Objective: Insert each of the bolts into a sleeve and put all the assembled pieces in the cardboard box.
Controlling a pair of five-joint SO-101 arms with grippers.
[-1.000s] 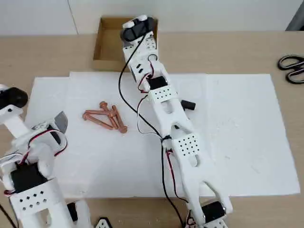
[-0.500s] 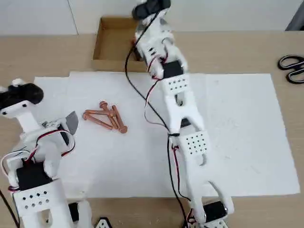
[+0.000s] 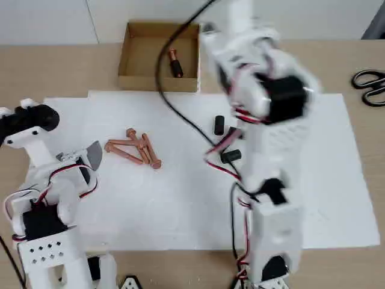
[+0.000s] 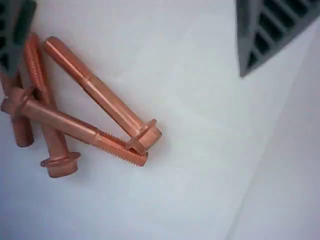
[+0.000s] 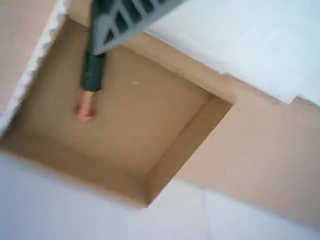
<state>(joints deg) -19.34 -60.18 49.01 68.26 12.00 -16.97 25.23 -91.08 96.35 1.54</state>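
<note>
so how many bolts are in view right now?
5. Four loose in a crossed pile on the white sheet. One bolt lies in the cardboard box, inside a sleeve. The right arm hides no more.

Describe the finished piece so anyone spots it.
Find the cardboard box beyond the far edge of the white sheet. The assembled piece lies alone inside: a copper bolt in a black sleeve, unlike the bare bolts and empty sleeves on the sheet.

A tan table [image 3: 60,66] carries a white sheet [image 3: 325,156] and scissors [image 3: 370,84], with a pale wall [image 3: 48,18] behind.
</note>
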